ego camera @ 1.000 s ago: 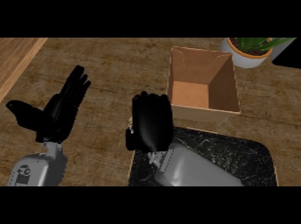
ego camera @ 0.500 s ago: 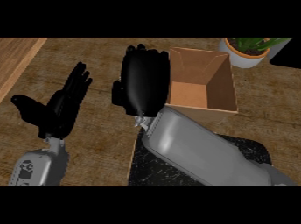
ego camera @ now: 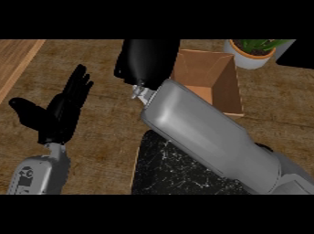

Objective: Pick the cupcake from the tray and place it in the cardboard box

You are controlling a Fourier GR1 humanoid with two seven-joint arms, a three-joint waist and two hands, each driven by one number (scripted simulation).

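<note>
My right hand point(ego camera: 148, 60) is at the top of the head view, just left of the open cardboard box point(ego camera: 213, 75). What shows of its fingers runs straight up and is cut off at the upper edge; nothing shows in it. Its grey forearm point(ego camera: 207, 132) crosses the dark marbled tray point(ego camera: 161, 170) and hides much of it. No cupcake is visible anywhere. At the left my left hand point(ego camera: 57, 112) rests open, fingers up, above the wooden counter.
A white pot with a green plant point(ego camera: 254, 54) stands right behind the box at the top right. A lighter wooden board point(ego camera: 5, 68) lies along the counter's far left.
My right hand and forearm have swung up and away from the tray toward the box's left wall, the hand now partly out of view. The left hand has hardly moved.
</note>
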